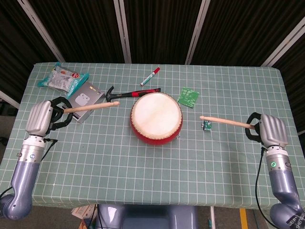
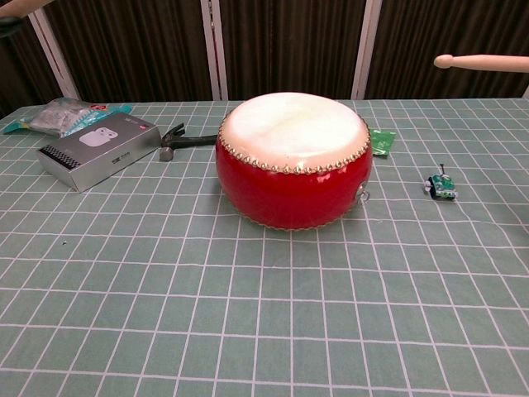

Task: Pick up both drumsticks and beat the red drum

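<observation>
Green grid tablecloth [image 1: 157,181] | left robot hand [image 1: 40,118] grasps drumstick [image 1: 90,107] | right robot hand [image 1: 271,131] grasps second drumstick [image 1: 224,122] | box label unreadable

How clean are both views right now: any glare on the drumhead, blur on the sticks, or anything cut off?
Head view: even light, drum skin bright but not blown out, both sticks sharp, left stick and right stick fully in frame, soft shadows only. Chest view: drum sharp, its skin mildly bright; right stick's tip enters at the top right, left stick cropped to a sliver at the top-left corner; only a black fingertip of the left hand shows there.
</observation>
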Robot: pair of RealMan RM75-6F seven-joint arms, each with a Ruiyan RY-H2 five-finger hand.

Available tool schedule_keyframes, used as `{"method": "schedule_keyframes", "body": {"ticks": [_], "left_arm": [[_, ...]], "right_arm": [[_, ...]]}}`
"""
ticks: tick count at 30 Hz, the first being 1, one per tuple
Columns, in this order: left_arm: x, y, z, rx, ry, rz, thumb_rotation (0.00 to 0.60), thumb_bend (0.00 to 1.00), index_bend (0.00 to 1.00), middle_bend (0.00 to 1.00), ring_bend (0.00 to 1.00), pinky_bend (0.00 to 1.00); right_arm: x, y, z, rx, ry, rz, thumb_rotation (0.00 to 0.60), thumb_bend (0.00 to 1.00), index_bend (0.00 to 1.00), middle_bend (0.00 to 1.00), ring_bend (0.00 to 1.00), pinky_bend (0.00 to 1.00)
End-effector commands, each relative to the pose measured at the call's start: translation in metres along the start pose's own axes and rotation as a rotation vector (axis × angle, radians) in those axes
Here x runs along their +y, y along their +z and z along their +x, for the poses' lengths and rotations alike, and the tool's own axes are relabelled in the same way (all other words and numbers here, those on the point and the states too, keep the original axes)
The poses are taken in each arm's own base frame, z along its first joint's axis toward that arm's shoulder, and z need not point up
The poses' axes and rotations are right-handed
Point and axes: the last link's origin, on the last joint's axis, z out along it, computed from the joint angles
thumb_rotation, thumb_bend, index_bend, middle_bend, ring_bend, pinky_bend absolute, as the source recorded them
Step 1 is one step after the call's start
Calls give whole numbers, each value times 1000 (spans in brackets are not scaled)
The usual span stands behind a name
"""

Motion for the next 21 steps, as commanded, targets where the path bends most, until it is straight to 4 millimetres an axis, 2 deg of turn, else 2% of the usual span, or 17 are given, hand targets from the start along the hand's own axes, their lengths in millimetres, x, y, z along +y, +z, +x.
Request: {"method": "schedule_keyframes", "body": {"ticks": [1,7,13,21], "left_arm": [[6,17,-8,-14,-24,1,600,618,763,1000,1000,1000],[12,42,-26,-69,4,-1,600,618,764,1000,1000,1000],[19,59,-42,-114,23,-3,600,618,764,1000,1000,1000],[36,72,-57,-160,32,-22,600,618,763,1000,1000,1000]], "right_arm": [[-6,10,-3,-14,-1,-5,600,654,1000,1000,1000,1000],[-7,22,-6,-27,-18,-29,600,654,1000,1000,1000,1000],[-7,28,-13,-46,-14,-34,600,654,1000,1000,1000,1000],[-27,28,-22,-69,10,20,600,654,1000,1000,1000,1000]]}}
